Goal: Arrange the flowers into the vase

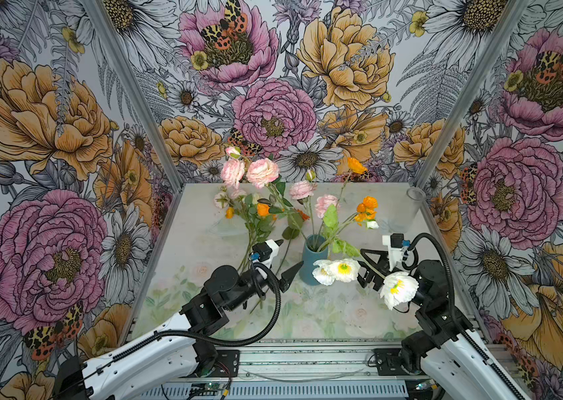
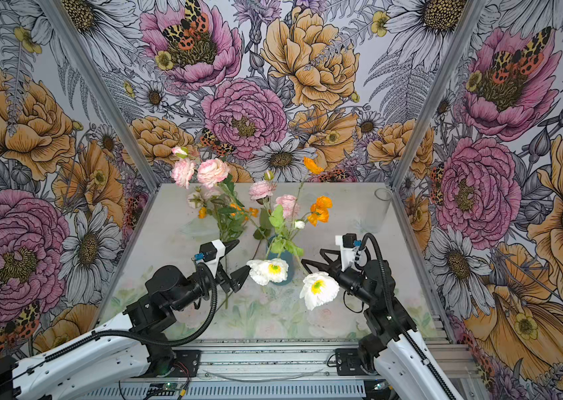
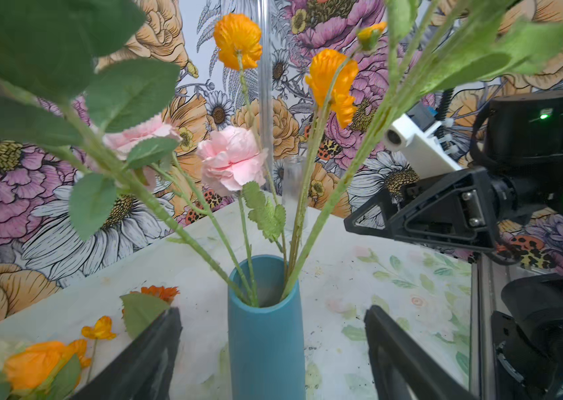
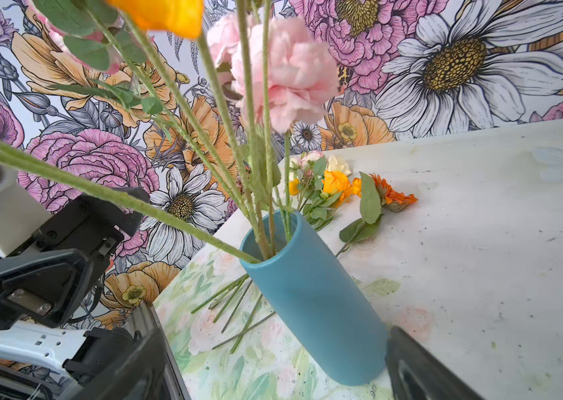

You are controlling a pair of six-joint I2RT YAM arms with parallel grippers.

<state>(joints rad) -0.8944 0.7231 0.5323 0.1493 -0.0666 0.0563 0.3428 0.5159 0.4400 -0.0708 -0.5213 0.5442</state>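
Flowers [image 1: 327, 204] are stood in the blue vase [image 1: 309, 256] at the table's middle; the left gripper [image 1: 285, 258] and right gripper [image 1: 361, 266] are seen open beside it, empty.

My desk [image 1: 335, 311] is pale, with faint pastel roses and leaves painted across its half toward 6 o'clock. A clear glass tube [image 1: 410, 211] stands upright in the desk's corner at 2 o'clock, close to the wall. Wallpaper [image 1: 273, 114] of giant ink-outlined pink and orange blooms, white daisies and spotted moths covers the walls at 9, 12 and 3 o'clock. Aluminium posts [image 1: 134, 93] run up the two far corners. A slotted metal rail [image 1: 307, 360] lies along the desk's edge at 6 o'clock.
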